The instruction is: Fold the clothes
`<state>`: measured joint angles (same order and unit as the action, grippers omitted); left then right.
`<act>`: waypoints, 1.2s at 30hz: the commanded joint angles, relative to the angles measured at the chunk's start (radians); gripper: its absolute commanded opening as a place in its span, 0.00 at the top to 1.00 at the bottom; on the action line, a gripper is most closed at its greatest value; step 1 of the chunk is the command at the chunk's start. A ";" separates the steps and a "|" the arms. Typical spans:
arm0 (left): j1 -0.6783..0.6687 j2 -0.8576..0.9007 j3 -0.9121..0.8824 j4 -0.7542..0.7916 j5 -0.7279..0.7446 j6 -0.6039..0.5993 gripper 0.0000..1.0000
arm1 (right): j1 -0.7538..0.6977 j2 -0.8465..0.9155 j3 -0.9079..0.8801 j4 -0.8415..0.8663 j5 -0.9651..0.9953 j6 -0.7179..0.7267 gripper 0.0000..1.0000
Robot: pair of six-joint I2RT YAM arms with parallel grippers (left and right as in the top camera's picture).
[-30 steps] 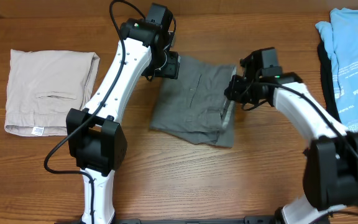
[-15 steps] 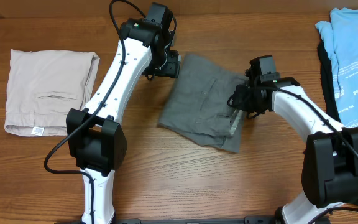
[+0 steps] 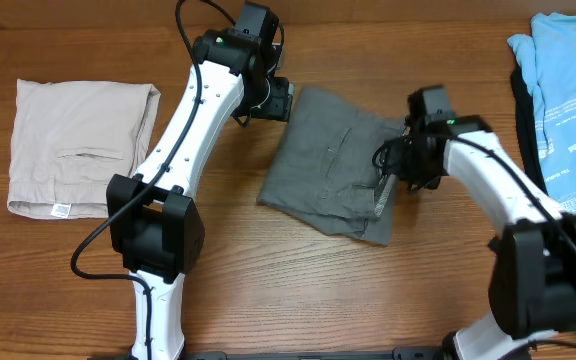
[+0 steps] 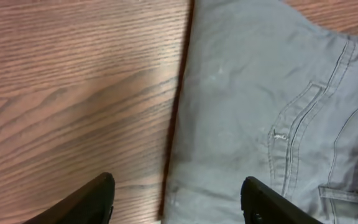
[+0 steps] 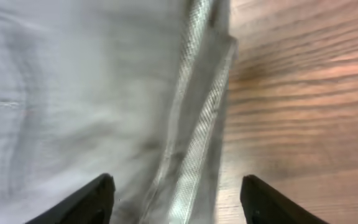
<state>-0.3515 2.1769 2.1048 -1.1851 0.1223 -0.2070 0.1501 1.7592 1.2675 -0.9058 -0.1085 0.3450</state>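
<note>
Lying on the surface (image 3: 268,285), the dark grey shorts (image 3: 333,165) look light and limp; seamed edges seem best to pinch; left pincer (image 4: 178,194) and right pincer (image 5: 176,194) gape empty.

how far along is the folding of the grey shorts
Done, by the look of it: the grey shorts lie folded into a compact, slightly skewed stack. In hand: the left hand and right hand hover open over opposite edges of the stack, gripping nothing. Left: perhaps one more fold, or just squaring it up.
</note>
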 commanded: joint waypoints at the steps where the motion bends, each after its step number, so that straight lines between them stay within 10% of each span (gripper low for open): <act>1: -0.002 -0.011 0.017 0.013 0.027 -0.007 0.48 | -0.004 -0.135 0.072 -0.037 -0.158 -0.002 0.50; 5: -0.004 0.000 0.010 0.063 0.086 -0.055 0.96 | -0.003 -0.160 0.070 -0.079 -0.355 -0.002 0.92; 28: -0.116 0.340 0.008 0.411 0.270 -0.116 0.94 | -0.004 -0.158 -0.603 0.388 -0.467 0.108 0.96; 36: -0.113 0.305 0.045 0.393 0.270 -0.107 0.96 | -0.006 -0.167 -0.588 0.400 -0.523 0.119 0.96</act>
<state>-0.4690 2.5092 2.1109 -0.7864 0.3897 -0.3126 0.1501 1.5982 0.6701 -0.5041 -0.6201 0.4500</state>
